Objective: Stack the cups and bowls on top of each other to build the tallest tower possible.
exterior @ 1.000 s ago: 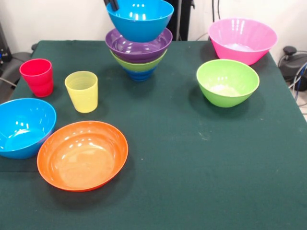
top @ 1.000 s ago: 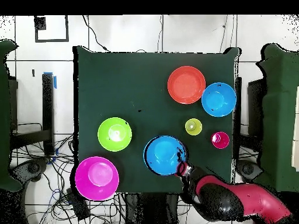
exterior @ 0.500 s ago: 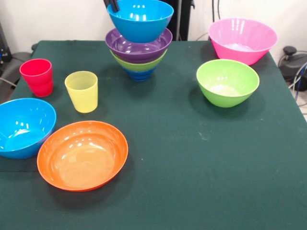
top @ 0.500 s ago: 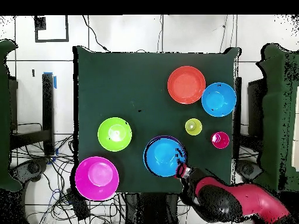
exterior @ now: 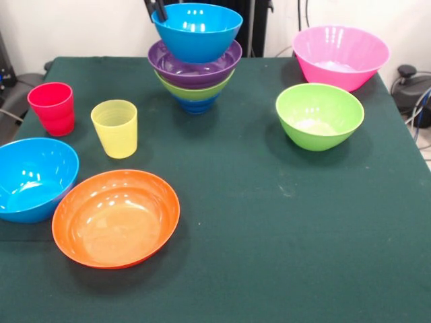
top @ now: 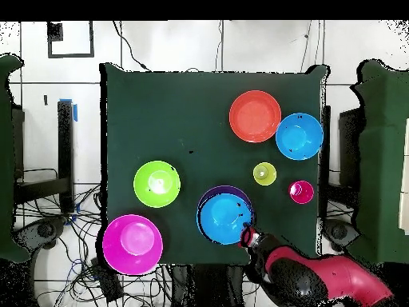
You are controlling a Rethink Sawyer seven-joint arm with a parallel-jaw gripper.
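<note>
Gripper (exterior: pixel 156 9) pinched the rim of the light blue bowl (exterior: pixel 196 29) held above the tower (exterior: pixel 195 74) | front view showed purple, lime and dark blue layers beneath | overhead view showed the arm (top: pixel 319 278) reaching in, the purple rim (top: pixel 212 194) peeking out.

A dark green desk (exterior: pixel 269 222) carries everything. On it rest an orange bowl (exterior: pixel 116 218), a light blue bowl (exterior: pixel 32 179), a lime green bowl (exterior: pixel 319 116) and a pink bowl (exterior: pixel 340 57). The red cup (exterior: pixel 52 108), the yellow cup (exterior: pixel 115 128) and the tower (exterior: pixel 195 67) stand there too.
</note>
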